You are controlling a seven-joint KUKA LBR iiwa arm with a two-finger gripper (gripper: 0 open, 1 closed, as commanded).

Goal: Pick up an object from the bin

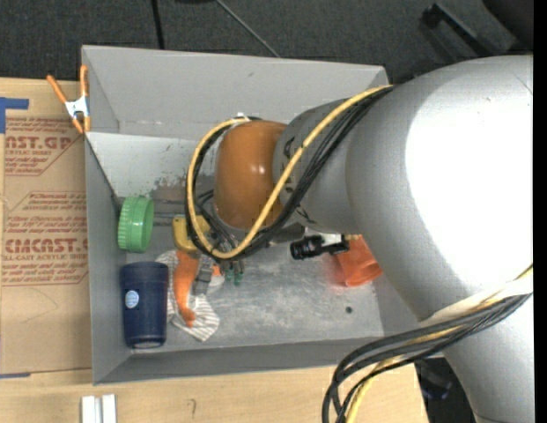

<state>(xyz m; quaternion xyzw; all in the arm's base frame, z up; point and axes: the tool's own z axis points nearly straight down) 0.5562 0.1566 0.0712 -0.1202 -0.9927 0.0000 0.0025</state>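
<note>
Closest to the lens, my grey arm covers the bin's right side. Far left sits a green round lid, with a dark blue can below it. Next lies an orange piece in clear wrap. My gripper hangs over its upper end, and I cannot tell how my jaws stand. An orange lump lies rightmost.

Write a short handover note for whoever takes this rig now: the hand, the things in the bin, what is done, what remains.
Hand: low in the middle of the bin; open or shut cannot be told.
Nearest: orange piece in clear wrap and yellow thing, just to its view-left.
Green cap and dark blue cylinder by the left wall; orange lump at right.
Done: nothing seen lifted.
Left: grasp one thing, raise it out.
</note>
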